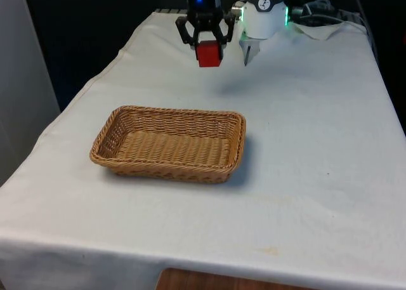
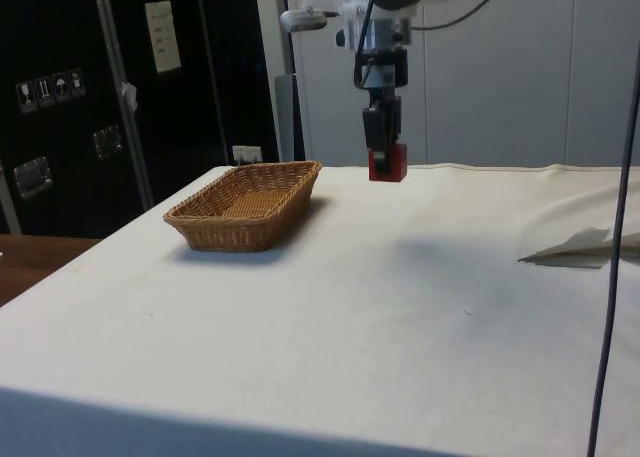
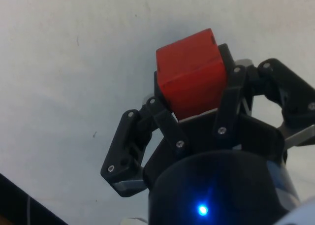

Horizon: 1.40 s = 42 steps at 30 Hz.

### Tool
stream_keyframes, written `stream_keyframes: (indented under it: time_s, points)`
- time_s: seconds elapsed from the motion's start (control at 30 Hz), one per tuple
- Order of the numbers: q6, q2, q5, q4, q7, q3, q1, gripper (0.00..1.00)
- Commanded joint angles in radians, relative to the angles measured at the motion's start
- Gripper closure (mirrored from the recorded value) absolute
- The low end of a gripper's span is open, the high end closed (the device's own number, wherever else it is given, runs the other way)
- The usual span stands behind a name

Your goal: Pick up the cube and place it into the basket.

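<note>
The red cube (image 1: 209, 53) looks small, rigid and light, with flat faces that suit a pinch on opposite sides. It hangs above the cloth, clamped between the gripper (image 1: 204, 44) fingers, well short of the basket (image 1: 101, 144)

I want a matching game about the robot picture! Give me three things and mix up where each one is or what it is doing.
Things:
1. cube
2. basket
3. gripper

Where or how:
A. sits on the white cloth with nothing inside
B. shut on something red, up above the table
C. held in the air between the fingers, not over the basket yet

Right pairs: 1-C, 2-A, 3-B
</note>
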Motion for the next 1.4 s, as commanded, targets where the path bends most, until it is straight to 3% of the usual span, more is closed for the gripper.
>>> stream_keyframes:
  time_s: [0.0,0.27,0.3,0.33,0.5,0.57,0.73,0.87,1.1,1.13,1.37]
  points:
    - [-0.009,-0.003,-0.029,0.005,0.020,-0.001,-0.002,0.98]
    - [-0.040,-0.047,-0.081,0.013,0.024,0.000,-0.004,0.98]
    - [-0.033,-0.046,-0.055,0.009,0.008,0.000,-0.001,0.98]
    - [-0.044,-0.052,-0.086,0.014,0.023,0.000,-0.004,0.98]
    - [-0.062,-0.072,-0.113,0.021,0.020,0.001,-0.004,0.98]
    - [-0.059,-0.074,-0.097,0.019,0.008,0.000,-0.001,0.98]
    - [-0.084,-0.083,-0.131,0.037,0.009,0.003,-0.003,0.98]
    - [-0.085,-0.083,-0.121,0.044,-0.007,0.002,-0.001,0.98]
    - [-0.117,-0.096,-0.151,0.066,-0.031,0.005,-0.002,0.98]
    - [-0.104,-0.091,-0.133,0.060,-0.031,0.003,-0.001,0.98]
    - [-0.132,-0.104,-0.162,0.080,-0.061,0.006,-0.002,0.98]
